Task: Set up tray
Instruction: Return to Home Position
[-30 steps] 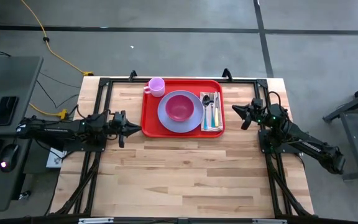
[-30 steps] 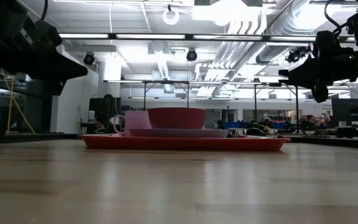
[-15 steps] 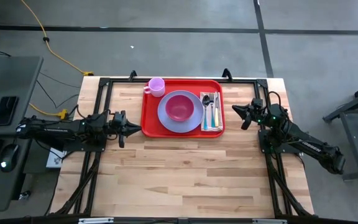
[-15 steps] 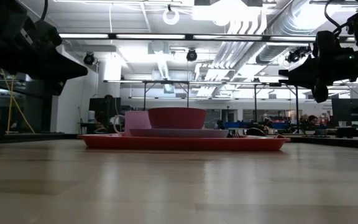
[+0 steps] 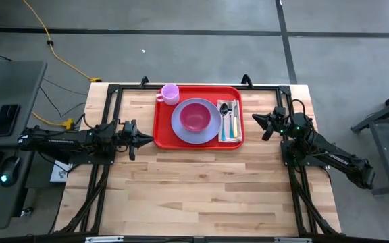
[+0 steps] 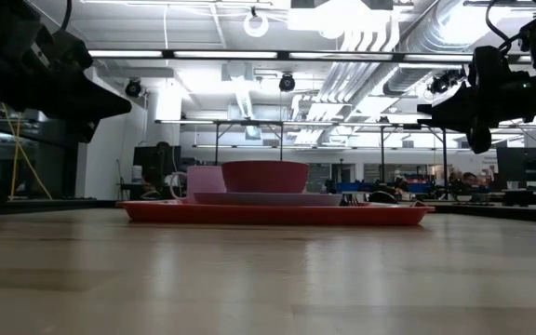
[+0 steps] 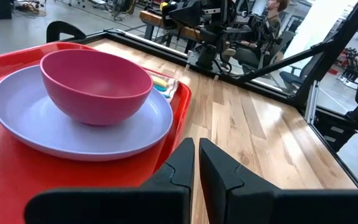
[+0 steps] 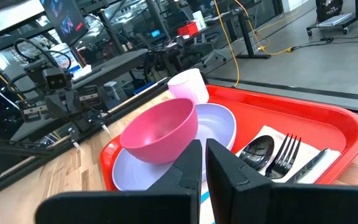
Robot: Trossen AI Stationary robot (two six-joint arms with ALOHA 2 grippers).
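The red tray (image 5: 162, 132) lies flat on the wooden table at its far middle. On it stand a lavender plate (image 5: 181, 129) with a pink bowl (image 5: 194, 117), a pink cup (image 5: 170, 93), and a tan napkin (image 5: 229, 138) with a spoon, fork and knife. My left gripper (image 5: 150, 139) is shut, just left of the tray, raised off the table; it also shows in the left wrist view (image 7: 196, 158). My right gripper (image 5: 255, 119) is shut, right of the tray, also raised (image 8: 203, 158).
A black frame (image 5: 113, 91) runs along the table's left, far and right edges. The near half of the table (image 5: 201, 196) is bare wood. A desk with a phone and a mouse (image 5: 5, 179) stands left of the table.
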